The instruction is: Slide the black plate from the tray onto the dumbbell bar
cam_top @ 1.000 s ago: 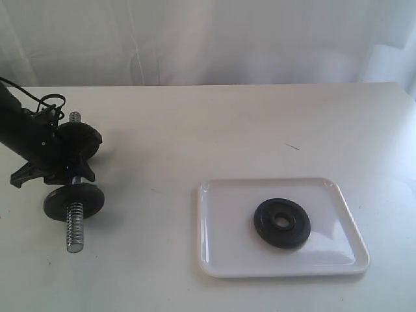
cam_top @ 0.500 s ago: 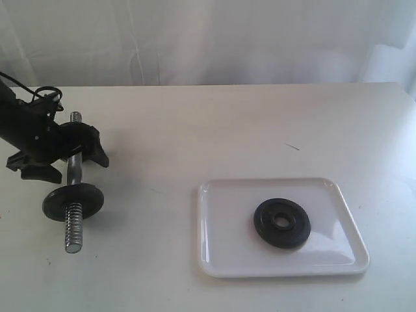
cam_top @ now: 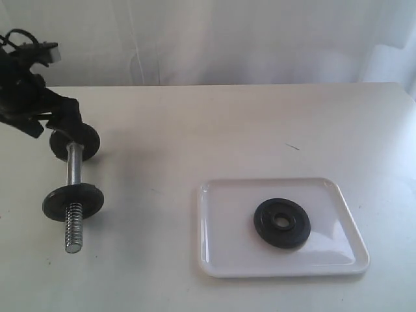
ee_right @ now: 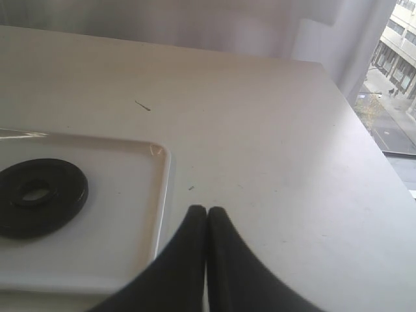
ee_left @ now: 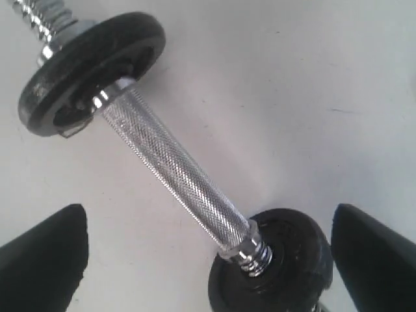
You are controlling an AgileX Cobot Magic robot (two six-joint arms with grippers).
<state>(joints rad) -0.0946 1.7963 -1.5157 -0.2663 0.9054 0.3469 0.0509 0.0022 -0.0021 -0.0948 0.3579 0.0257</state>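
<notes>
The black plate [cam_top: 296,231] [ee_right: 65,196] lies flat near the middle of the white tray [cam_top: 286,184] [ee_right: 162,170]. At the left of the table lies the dumbbell bar [cam_top: 75,168] [ee_left: 172,162], silver and knurled. Two other black discs are on it, a far one [cam_top: 88,142] and a near one [cam_top: 91,201]. My left gripper [cam_top: 55,125] [ee_left: 207,214] hangs open above the bar's far end and holds nothing. The right gripper [ee_right: 207,212] is shut and empty, just off the tray's right rim; it is outside the exterior view.
The bar's threaded near end [cam_top: 73,229] sticks out toward the table's front edge. A white curtain [cam_top: 214,39] hangs behind the table. The table's right edge [ee_right: 383,162] runs well to the right of my right gripper.
My left gripper has opened and let go of the bar between the two discs, then lifted up and back toward the far left. The bar, plate and tray have stayed put.
</notes>
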